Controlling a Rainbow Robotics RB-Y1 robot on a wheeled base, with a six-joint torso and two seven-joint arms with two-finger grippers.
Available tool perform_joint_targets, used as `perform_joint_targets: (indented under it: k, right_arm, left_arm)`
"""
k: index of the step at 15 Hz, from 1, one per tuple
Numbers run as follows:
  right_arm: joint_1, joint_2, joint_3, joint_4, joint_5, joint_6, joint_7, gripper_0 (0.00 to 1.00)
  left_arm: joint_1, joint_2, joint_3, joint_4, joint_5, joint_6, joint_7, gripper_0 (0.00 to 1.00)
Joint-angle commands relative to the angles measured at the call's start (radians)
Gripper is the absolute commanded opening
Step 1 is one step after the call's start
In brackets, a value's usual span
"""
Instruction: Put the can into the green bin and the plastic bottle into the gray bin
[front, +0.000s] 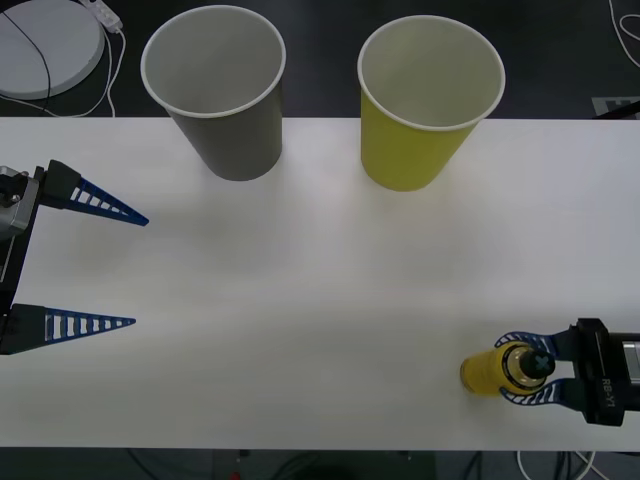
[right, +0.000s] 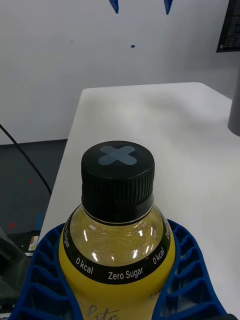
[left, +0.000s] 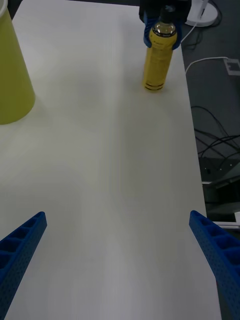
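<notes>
The plastic bottle (front: 488, 370) with its yellow label and black cap stands upright near the table's front right corner. My right gripper (front: 515, 368) is shut on the plastic bottle (right: 117, 240) at its shoulder, the blue fingers (right: 42, 272) curving around both sides. In the left wrist view the plastic bottle (left: 158, 60) shows with the right gripper (left: 161, 27) behind its neck. The gray bin (front: 232, 125) stands at the back left and the green bin (front: 415, 150) at the back right, both upright. My left gripper (front: 141, 272) hangs open over the table's left side, holding nothing. The can is out of view.
A white round device (front: 40, 45) with a cable lies beyond the table's back left corner. The white table (front: 320, 290) has wide bare room between the grippers. The green bin (left: 12, 75) is well apart from the bottle. Cables (left: 215, 140) lie on the floor past the table's edge.
</notes>
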Motion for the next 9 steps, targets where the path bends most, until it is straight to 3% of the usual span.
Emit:
perform_joint_targets:
  k: [1, 9]
  right_arm:
    - [0.000, -0.014, -0.002, 0.000, -0.018, 0.000, -0.014, 0.00]
    - [0.018, -0.055, -0.062, -0.012, -0.084, -0.020, -0.092, 0.00]
  left_arm:
    - [0.000, 0.000, 0.000, 0.000, 0.000, 0.000, 0.000, 1.00]
    - [0.000, 0.000, 0.000, 0.000, 0.000, 0.000, 0.000, 1.00]
